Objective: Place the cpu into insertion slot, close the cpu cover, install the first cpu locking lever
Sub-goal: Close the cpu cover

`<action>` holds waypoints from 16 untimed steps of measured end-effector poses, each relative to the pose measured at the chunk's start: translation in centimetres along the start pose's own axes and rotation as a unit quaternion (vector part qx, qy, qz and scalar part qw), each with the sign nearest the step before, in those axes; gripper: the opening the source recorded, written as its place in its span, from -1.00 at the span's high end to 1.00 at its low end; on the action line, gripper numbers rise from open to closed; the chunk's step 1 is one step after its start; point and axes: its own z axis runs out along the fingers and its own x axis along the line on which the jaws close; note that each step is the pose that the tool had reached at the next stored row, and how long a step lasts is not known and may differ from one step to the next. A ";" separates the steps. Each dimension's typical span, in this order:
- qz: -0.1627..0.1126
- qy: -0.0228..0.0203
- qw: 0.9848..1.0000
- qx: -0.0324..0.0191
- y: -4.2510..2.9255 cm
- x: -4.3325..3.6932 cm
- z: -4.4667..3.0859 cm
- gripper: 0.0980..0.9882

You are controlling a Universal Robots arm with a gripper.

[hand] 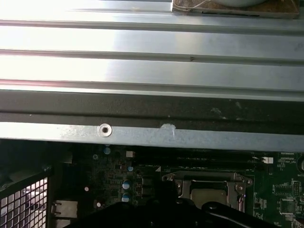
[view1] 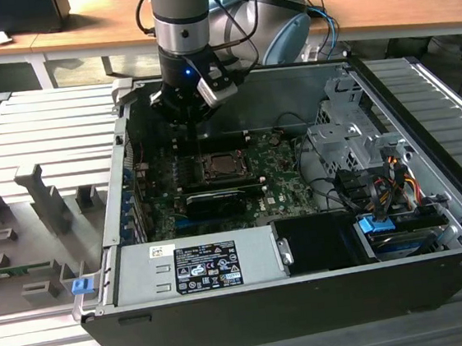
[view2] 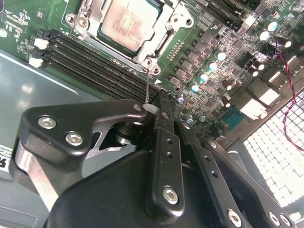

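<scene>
**Gripper nipping the lever beside the loaded socket**

The arm (view1: 183,29) is reaching down into the open computer case (view1: 312,313). The gripper (view2: 154,105) is hanging above the insertion slot (view1: 206,174), a little toward the case's back wall from it. Its fingers (view2: 164,137) are pressing together and look to be pinching the top end of the locking lever (view2: 148,85). The lever is a thin wire standing up from one corner of the insertion slot and rising clear of the green board (view2: 209,28) to meet the fingertips.

The cpu (view2: 127,20) is sitting flat in the insertion slot, its tan-silver face showing. The cpu cover (view2: 92,19) is lying down over it, framing the chip through its window.

Long black memory slots (view2: 90,64) are running just beside the insertion slot, on the side where the lever is standing. In the exterior view, a long black card (view1: 215,201) is lying near the insertion slot on its front side. A grey power supply box (view1: 195,267) is sitting further that way, well apart from the slot. A metal drive cage (view1: 347,136) is standing well off to the exterior view's right of the insertion slot.
</scene>
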 end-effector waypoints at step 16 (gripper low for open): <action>0.000 0.000 1.000 0.000 -0.05 -0.82 0.30 0.98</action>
